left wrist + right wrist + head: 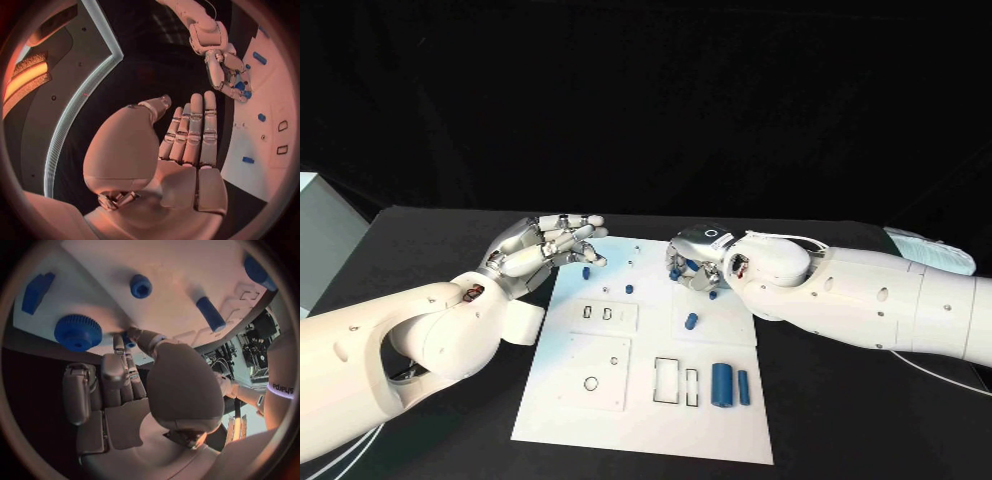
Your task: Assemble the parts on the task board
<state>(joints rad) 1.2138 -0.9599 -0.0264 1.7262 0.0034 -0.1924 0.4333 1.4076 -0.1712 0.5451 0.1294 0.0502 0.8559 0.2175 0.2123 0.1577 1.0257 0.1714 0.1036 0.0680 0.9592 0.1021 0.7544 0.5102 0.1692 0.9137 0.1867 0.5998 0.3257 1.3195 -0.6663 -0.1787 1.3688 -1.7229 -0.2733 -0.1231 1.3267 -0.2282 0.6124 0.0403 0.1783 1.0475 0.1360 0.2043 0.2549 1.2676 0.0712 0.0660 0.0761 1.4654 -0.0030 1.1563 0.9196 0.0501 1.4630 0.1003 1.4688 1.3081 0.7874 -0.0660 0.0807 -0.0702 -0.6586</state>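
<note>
Black table (430,240) carries white task board (625,400). Right hand (697,258) pinches small blue part (129,344). Left hand (548,245) at board's 10 o'clock, fingers together, empty. Two blue cylinders (723,384) at 5 o'clock.

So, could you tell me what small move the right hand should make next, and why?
Probably lift it slightly off the task board. The right hand seems to pinch a small blue part between its fingertips at the board's far end, so raising it would free the part for placing. The left hand holds nothing.
</note>
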